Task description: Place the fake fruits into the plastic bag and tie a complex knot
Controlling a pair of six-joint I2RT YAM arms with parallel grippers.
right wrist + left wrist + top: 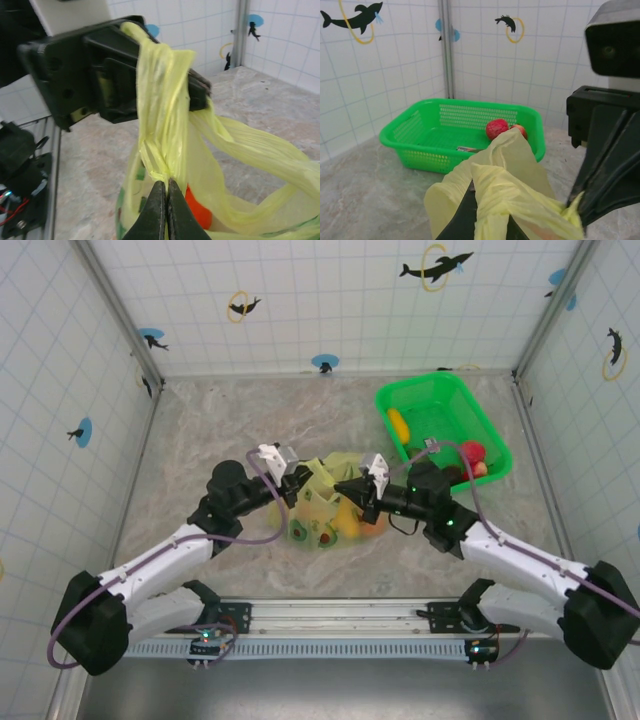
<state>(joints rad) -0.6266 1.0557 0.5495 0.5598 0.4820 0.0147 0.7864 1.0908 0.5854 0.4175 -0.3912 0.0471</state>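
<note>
Bag [333, 508] sits mid-frame in the top view: thin, crinkly, pale yellow film, see-through enough to show the glossy fruits [197, 212] bulging at the bottom. Its strip [162, 115] runs near-vertical, bunched and ribbed. Left gripper [302, 481] is clenched on its top, and right gripper [347, 489] pinches it lower. Green mesh tray [441, 390] sits upper right.
</note>
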